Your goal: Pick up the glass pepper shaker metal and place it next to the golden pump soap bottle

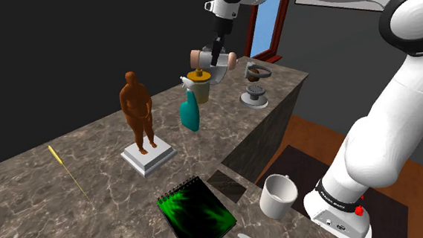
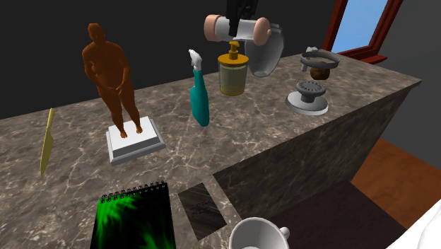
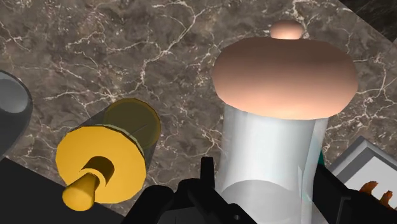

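Pepper shaker (image 1: pixel 205 59): clear body, pinkish cap at each end, clasped crosswise in my pincer (image 1: pixel 219 56). Shoulder view: the shaker lies on its side in the air, off the marbled counter (image 1: pixel 57 189), just above the pump of the golden soap bottle (image 1: pixel 199 84); my black fingers close on its middle, so a cap juts out on either side. A teal spray bottle (image 1: pixel 190 112) stands just beside the soap bottle, a brown figurine (image 1: pixel 137 111) on a white base further along toward that view's left, and a white mug (image 1: pixel 278 194) near my stand. Second exterior view: the shaker (image 2: pixel 247 30) hangs level under my pincer (image 2: pixel 239 18), directly over the soap bottle (image 2: pixel 232 74) and apart from it; the spray bottle (image 2: pixel 199 99) is on that view's left of the soap bottle, and a grey footed stand (image 2: pixel 309 99) is on its right. A green-and-black notebook (image 2: pixel 134 219) lies at the counter's (image 2: pixel 268 134) near edge. Wrist view: the shaker (image 3: pixel 273 127) runs out from between my fingers (image 3: pixel 205 181), its glass gripped on both sides and one rounded cap at the far end; the soap bottle (image 3: pixel 105 162), seen from above, stands on the counter (image 3: pixel 127 57) beside the shaker and lower.
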`<state>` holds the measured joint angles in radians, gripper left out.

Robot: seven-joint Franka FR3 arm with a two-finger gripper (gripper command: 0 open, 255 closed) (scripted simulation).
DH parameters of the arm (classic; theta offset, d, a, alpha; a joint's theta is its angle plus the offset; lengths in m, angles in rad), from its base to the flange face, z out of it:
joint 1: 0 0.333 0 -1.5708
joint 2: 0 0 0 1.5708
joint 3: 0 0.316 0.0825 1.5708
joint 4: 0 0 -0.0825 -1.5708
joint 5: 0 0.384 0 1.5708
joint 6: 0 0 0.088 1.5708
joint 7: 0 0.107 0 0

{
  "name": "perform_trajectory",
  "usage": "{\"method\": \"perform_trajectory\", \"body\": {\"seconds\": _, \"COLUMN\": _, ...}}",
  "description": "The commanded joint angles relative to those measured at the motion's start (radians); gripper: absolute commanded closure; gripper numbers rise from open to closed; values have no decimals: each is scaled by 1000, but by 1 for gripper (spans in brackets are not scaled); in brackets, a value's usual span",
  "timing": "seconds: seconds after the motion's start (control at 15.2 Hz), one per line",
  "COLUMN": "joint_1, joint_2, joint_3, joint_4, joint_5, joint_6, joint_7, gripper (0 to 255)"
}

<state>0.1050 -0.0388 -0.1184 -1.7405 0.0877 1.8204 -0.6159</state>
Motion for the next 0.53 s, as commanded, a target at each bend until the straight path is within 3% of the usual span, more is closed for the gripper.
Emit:
{"method": "perform_trajectory", "body": {"seconds": 0.0, "joint_1": -1, "joint_2": -1, "joint_3": -1, "joint_4": -27, "joint_5": 1, "joint_6": 27, "joint_7": -4, "gripper": 255}}
{"method": "perform_trajectory", "body": {"seconds": 0.46, "joint_1": 0, "joint_2": -1, "joint_3": 0, "joint_4": -122, "joint_5": 3, "joint_6": 121, "joint_7": -11, "gripper": 255}}
